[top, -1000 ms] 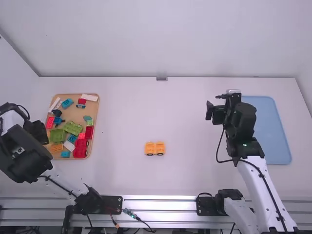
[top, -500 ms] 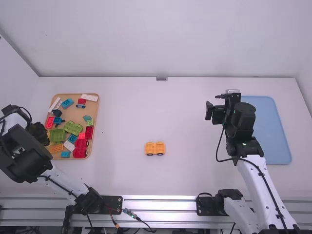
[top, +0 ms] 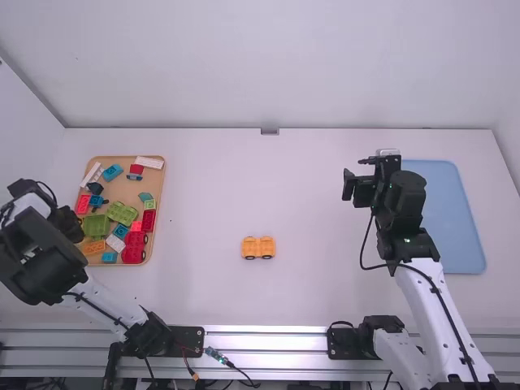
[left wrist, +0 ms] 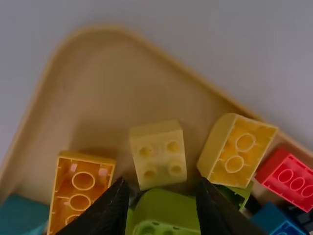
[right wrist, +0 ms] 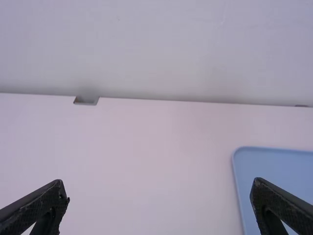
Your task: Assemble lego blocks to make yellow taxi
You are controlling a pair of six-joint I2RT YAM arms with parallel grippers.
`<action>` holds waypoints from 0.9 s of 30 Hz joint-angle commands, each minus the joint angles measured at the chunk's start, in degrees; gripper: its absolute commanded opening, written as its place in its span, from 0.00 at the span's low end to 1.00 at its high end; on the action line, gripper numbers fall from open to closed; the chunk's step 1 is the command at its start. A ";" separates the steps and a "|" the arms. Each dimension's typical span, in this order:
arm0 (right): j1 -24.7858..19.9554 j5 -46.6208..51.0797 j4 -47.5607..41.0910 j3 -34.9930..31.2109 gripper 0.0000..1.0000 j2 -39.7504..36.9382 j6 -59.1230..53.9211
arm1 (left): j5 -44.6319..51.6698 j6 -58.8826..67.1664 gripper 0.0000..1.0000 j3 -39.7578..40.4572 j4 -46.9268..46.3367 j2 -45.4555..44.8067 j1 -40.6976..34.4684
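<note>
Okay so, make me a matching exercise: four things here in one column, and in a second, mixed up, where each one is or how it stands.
Things:
1. Orange wheeled piece
2. Blue tray
3. Left pincer
4. Right pincer

Places and states:
A. Open, over the block tray
B. On the right side of the table
C. Open, near the blue tray
D. On the table between the two trays

Right pairs: 1-D, 2-B, 3-A, 4-C

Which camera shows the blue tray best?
The high view: most of the blue tray shows, though the right arm overlaps it. The right wrist view catches one corner; the left wrist view looks into the block tray.
</note>
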 commanded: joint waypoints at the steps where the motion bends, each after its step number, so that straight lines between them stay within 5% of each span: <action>1: 0.15 0.00 -0.02 1.70 0.99 0.19 0.31 | -1.42 -0.34 0.37 -1.25 -0.04 0.70 0.22; 13: 0.15 -0.02 -0.11 1.70 0.99 0.21 0.37 | -2.64 -1.85 0.47 -1.73 0.48 0.70 1.79; 27: 0.15 -1.73 -0.26 1.70 0.99 0.19 0.35 | 0.72 -1.43 0.44 -4.11 4.87 0.72 1.73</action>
